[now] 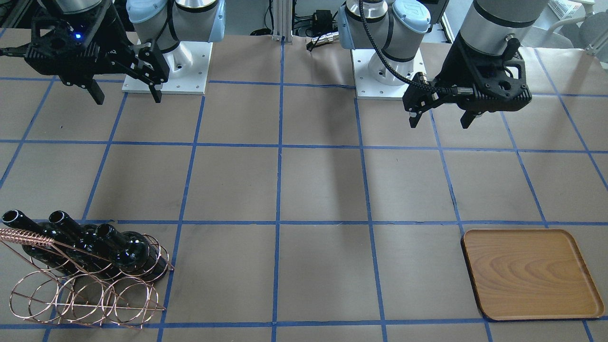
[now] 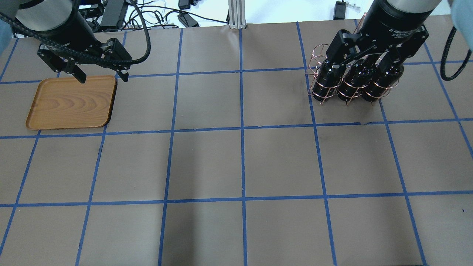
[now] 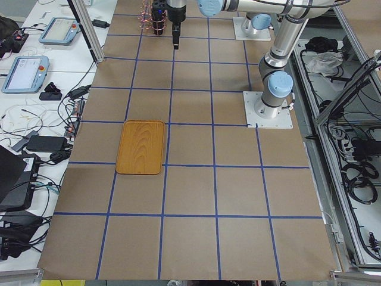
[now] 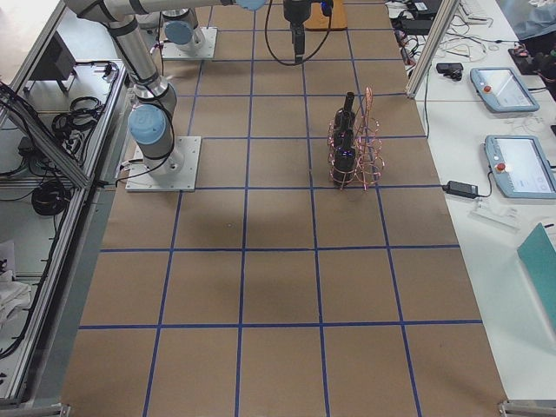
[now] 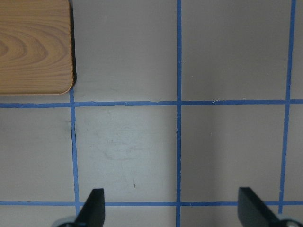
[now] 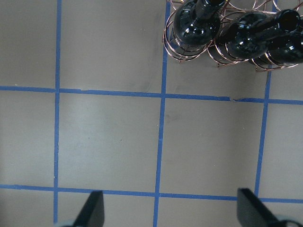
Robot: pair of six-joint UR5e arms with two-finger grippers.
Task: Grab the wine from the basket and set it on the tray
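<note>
Both spread, left end effector (image 1: pixel 439 124) and right end effector (image 1: pixel 128 99) hover; basket (image 1: pixel 85 300) and tray (image 1: pixel 532 275) lie well apart.

White print on the right claw (image 2: pixel 364 63) reads "2F Adaptive"

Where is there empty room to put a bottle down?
The wooden tray is all bare. The table between tray and basket is open too. It is crowded only at the basket, where three bottles lie side by side in one row of hoops.
</note>
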